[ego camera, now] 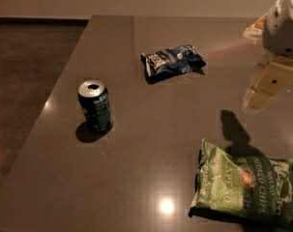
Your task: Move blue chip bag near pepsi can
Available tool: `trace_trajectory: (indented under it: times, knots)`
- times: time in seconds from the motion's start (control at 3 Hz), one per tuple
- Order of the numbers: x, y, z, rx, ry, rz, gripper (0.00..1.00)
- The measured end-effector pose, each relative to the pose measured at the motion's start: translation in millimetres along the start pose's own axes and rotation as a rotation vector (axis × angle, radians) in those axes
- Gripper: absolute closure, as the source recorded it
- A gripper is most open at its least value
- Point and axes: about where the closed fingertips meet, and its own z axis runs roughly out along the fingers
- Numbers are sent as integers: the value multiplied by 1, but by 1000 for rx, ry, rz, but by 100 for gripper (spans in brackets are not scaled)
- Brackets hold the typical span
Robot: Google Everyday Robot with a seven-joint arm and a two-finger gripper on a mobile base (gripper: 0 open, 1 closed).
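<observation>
The blue chip bag (173, 60) lies flat on the brown table (151, 144), at the middle back. The pepsi can (95, 105) stands upright toward the left, well apart from the bag and nearer the front. My gripper (260, 94) hangs above the table at the right edge of the view. It is to the right of the blue chip bag and a little nearer, and it holds nothing that I can see. Its shadow (233, 125) falls on the table below it.
A larger light green jalapeno potato chips bag (245, 185) lies at the front right. The table's left edge (54, 95) runs diagonally, with dark floor (25, 71) beyond it. A pale object (255, 29) lies at the right front edge of the view, beside the green bag.
</observation>
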Motion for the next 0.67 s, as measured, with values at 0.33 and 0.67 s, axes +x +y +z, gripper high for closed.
trace_trajectory:
  times: [0.33, 0.67]
  knots:
    - [-10, -29, 29, -22, -44, 13, 0]
    - [-21, -57, 62, -39, -71, 30, 0]
